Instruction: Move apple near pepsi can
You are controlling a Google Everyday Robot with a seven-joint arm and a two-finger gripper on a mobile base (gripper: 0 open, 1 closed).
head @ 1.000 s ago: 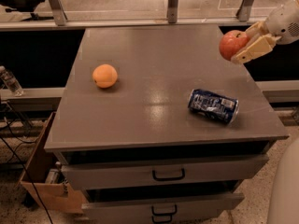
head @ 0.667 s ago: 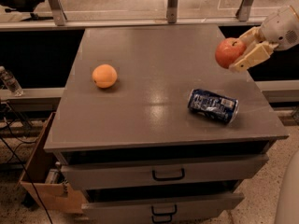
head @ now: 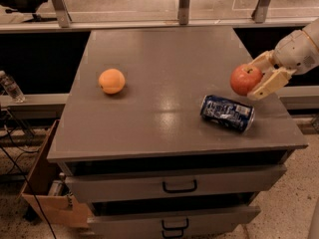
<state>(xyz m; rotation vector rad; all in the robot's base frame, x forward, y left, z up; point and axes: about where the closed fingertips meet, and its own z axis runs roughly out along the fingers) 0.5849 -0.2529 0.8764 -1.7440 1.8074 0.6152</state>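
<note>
At the right edge, the gripper [head: 255,78] held the apple [head: 245,79] above the cabinet top [head: 164,54], just behind the pepsi can [head: 227,113] lying on its side. An orange [head: 111,80] sat well apart on the left.

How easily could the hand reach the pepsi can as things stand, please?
Probably yes: the hand, holding the apple, hovers just beyond the pepsi can, with nothing between them.

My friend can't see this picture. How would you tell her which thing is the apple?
Find the grey cabinet top and look to its right edge, where the gripper reaches in. The apple is the round fruit it holds off the surface, just above the blue pepsi can lying on its side. It is red; the other round fruit, at the left, is plain orange.
</note>
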